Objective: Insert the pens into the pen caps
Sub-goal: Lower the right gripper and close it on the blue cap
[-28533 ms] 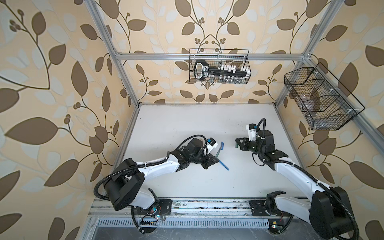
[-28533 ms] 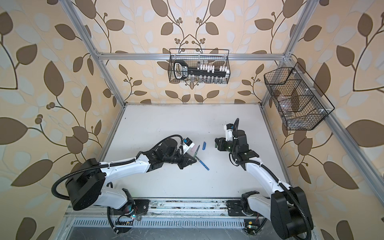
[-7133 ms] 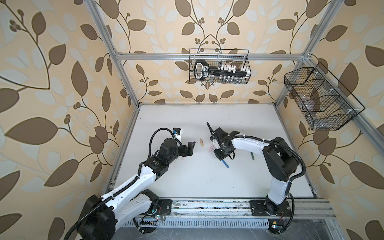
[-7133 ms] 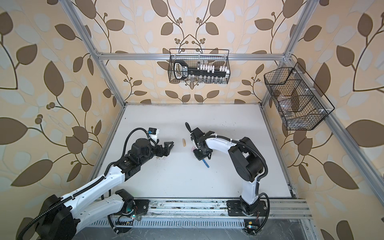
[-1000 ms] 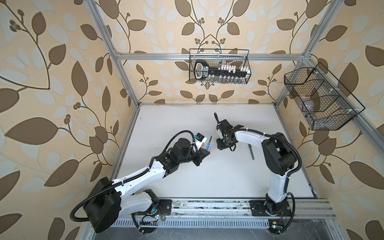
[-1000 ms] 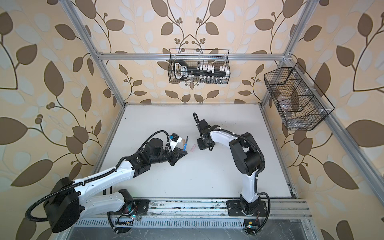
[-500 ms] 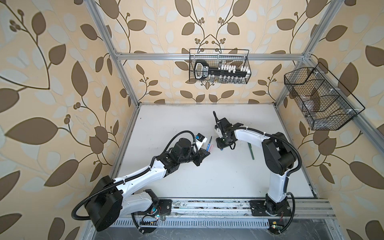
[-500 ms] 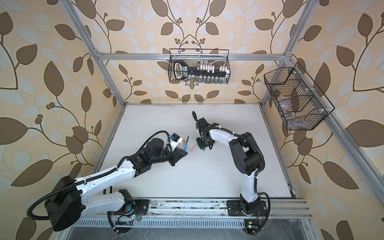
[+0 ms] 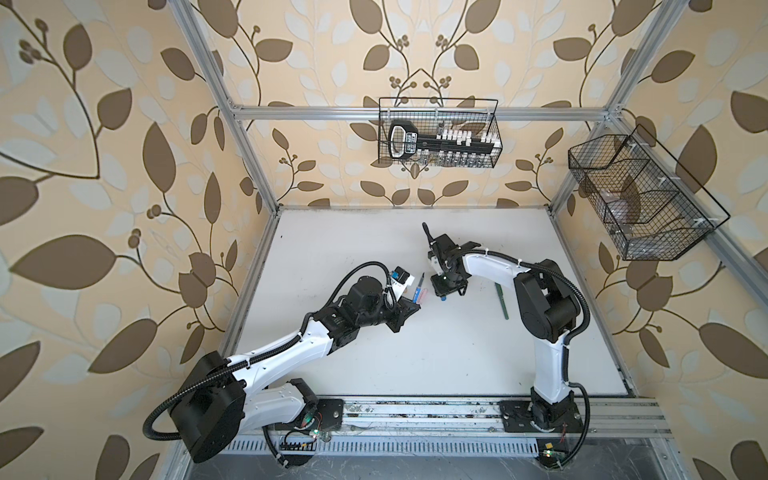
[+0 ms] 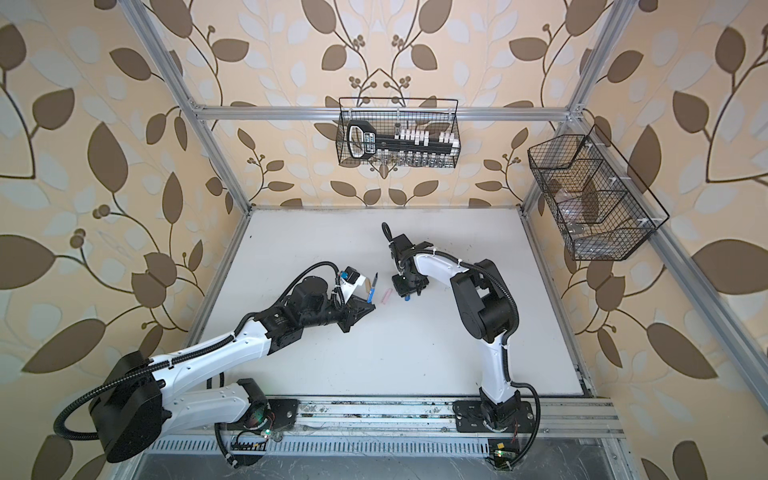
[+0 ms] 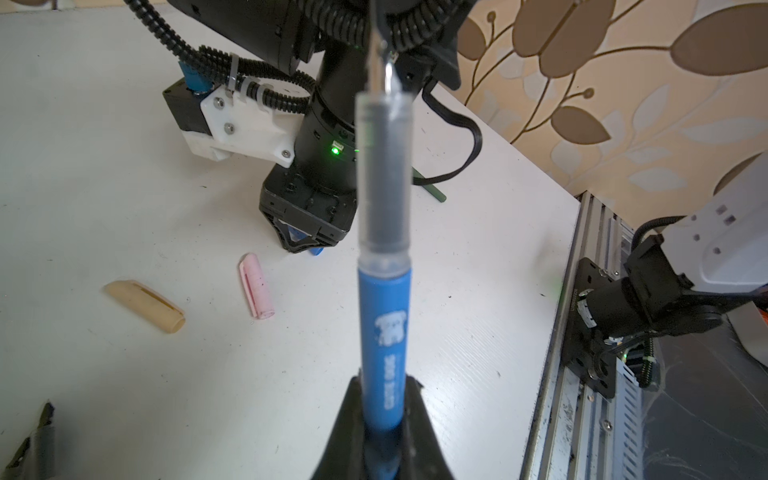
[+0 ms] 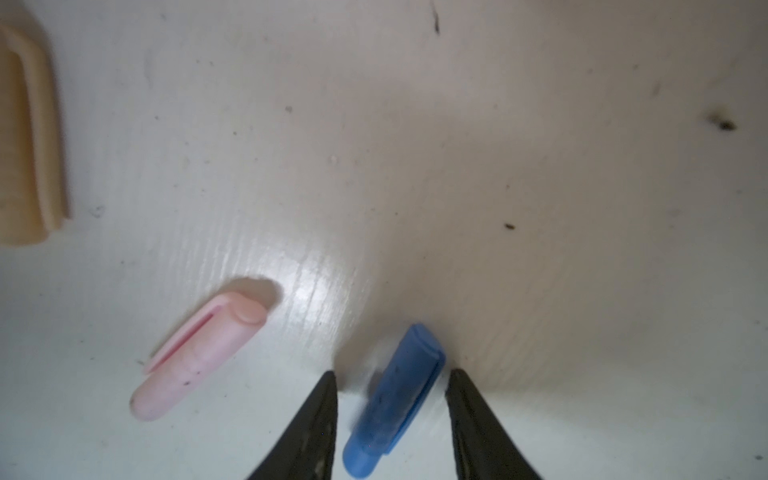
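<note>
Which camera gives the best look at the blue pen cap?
Right wrist view: the blue cap lies large between the fingers. The left wrist view and both top views show only a blue sliver under the right gripper.

The left end effector is clamped on a blue pen (its clear-sleeved tip points away). Beyond it, a pink cap and a tan cap lie apart on the white surface, with the right end effector near the pink one
</note>
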`<action>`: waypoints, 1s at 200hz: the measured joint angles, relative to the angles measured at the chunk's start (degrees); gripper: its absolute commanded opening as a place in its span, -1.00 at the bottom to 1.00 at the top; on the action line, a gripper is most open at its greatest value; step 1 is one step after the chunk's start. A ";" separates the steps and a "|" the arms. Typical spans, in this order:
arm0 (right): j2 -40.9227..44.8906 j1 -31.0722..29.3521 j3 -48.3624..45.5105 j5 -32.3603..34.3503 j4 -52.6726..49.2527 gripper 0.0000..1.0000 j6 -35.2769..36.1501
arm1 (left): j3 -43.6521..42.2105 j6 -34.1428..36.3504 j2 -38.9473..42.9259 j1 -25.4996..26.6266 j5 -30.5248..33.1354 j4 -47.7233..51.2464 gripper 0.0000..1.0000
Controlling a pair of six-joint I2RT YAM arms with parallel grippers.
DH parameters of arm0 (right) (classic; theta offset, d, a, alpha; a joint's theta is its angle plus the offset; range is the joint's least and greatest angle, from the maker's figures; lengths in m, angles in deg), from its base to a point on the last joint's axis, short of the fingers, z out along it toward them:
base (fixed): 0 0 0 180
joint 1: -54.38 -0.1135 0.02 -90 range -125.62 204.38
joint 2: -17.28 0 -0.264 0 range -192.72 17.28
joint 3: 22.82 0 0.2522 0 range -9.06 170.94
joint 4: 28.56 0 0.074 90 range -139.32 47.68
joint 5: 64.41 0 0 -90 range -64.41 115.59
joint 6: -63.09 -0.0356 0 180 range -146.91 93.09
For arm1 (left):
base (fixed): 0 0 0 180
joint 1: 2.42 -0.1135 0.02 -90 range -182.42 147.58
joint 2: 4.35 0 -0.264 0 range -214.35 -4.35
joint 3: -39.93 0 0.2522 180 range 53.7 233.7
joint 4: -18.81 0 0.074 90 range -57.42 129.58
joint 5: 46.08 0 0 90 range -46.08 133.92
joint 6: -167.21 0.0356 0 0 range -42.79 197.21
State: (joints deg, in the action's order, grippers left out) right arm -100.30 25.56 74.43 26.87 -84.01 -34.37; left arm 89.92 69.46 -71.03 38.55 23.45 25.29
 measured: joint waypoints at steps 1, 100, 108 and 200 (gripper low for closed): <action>0.00 0.00 0.00 0.00 0.00 -0.15 0.02 | 0.00 0.00 -0.02 0.00 -0.04 0.02 -1.00; -0.24 -1.55 0.24 1.38 0.22 -0.51 -0.37 | 0.00 -0.02 -0.70 0.00 -0.31 -0.04 -1.00; -0.11 -1.55 0.00 1.42 0.24 -0.52 -0.33 | 0.00 -0.02 -0.70 0.00 -0.31 -0.04 -1.00; 5.11 0.17 -7.76 1.66 1.75 -0.52 -0.24 | 0.00 -0.04 -0.28 0.35 -0.31 -0.22 -1.00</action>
State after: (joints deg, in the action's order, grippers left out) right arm -95.18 25.73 66.67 28.53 -82.26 -34.61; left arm 89.92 69.42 -71.31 38.90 23.15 25.07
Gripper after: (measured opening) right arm 0.239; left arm 0.123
